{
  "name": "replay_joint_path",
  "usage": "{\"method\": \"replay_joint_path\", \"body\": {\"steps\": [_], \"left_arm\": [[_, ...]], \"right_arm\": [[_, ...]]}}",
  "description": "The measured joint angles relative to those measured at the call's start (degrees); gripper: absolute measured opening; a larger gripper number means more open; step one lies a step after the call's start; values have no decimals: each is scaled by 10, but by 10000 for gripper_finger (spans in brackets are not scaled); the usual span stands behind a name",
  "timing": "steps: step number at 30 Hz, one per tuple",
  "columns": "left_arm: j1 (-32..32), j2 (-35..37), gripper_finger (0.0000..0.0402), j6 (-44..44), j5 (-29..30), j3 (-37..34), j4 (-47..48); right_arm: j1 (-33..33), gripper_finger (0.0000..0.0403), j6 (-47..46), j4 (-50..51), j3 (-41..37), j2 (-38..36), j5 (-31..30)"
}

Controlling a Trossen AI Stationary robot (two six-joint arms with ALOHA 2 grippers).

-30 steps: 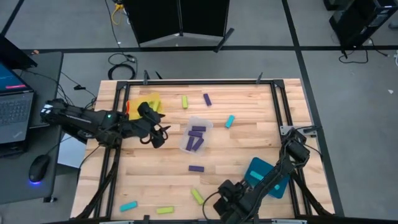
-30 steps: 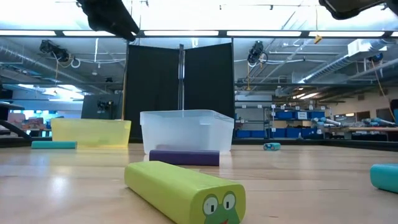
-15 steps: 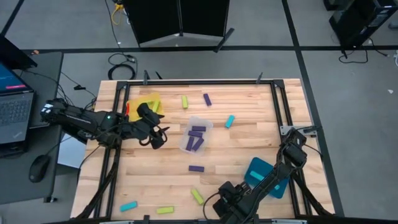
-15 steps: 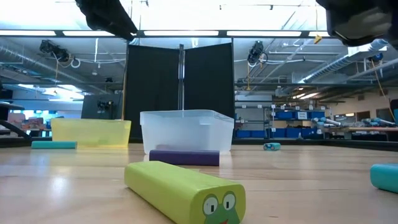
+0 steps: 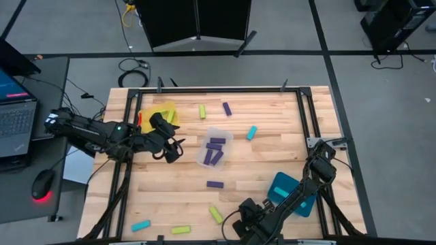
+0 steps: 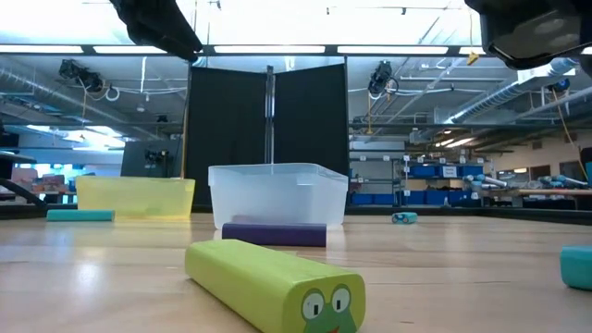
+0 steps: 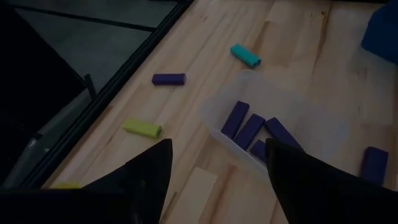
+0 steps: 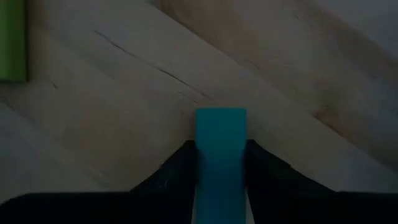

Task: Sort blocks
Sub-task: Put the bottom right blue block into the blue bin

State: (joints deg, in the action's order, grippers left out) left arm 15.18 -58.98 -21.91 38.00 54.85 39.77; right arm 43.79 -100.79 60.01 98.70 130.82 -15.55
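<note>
Lime-green, purple and cyan blocks lie scattered on the wooden table. My right gripper [image 5: 246, 219] is at the near edge, pointing down, shut on a cyan block [image 8: 221, 140]; a lime block [image 5: 216, 214] lies beside it. My left gripper [image 5: 174, 147] hovers open left of the clear tray [image 5: 225, 134], which holds four purple blocks [image 7: 249, 130], and touches nothing. In the high view the held block is hidden under the right gripper. My right gripper pinches the cyan block's two long sides [image 8: 221, 163] between its two fingers [image 8: 180, 168], near one end. The fingers come from above, and the block's other end juts out past the fingertips over the table top.
The yellow tray [image 5: 165, 107] stands at the far left and the teal tray [image 5: 293, 194] at the near right. Loose blocks lie near the front left [image 5: 141, 225], in the middle [image 5: 215, 184] and toward the far edge [image 5: 227, 108]. A metal frame [image 5: 304, 109] borders the table.
My right arm has come lower over the near edge. In the low view the cyan block at the right has slid a little farther toward the table's right edge.
</note>
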Motion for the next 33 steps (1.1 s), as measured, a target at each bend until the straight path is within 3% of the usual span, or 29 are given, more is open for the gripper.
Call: {"method": "replay_joint_path", "body": {"steps": [5,13,17,20,23,27,33], "left_arm": [[0,0,261,-36,-1,0,42],[4,-9,261,-97,-3,0,90],[9,-12,261,-106,-17,0,99],[17,-15,261,-116,-34,0,117],[33,-14,261,-127,-53,-8,135],[59,-15,257,-133,-73,-32,139],[84,-34,249,-148,-95,-54,119]], "right_arm": [[1,115,40,4,-4,-17,-39],[0,115,173,8,-3,-115,-206],[1,115,201,83,-2,-169,-230],[7,115,165,196,-2,-191,-210],[25,115,146,290,-3,-198,-150],[51,115,184,298,-21,-204,-72],[73,115,105,299,-118,-227,11]]}}
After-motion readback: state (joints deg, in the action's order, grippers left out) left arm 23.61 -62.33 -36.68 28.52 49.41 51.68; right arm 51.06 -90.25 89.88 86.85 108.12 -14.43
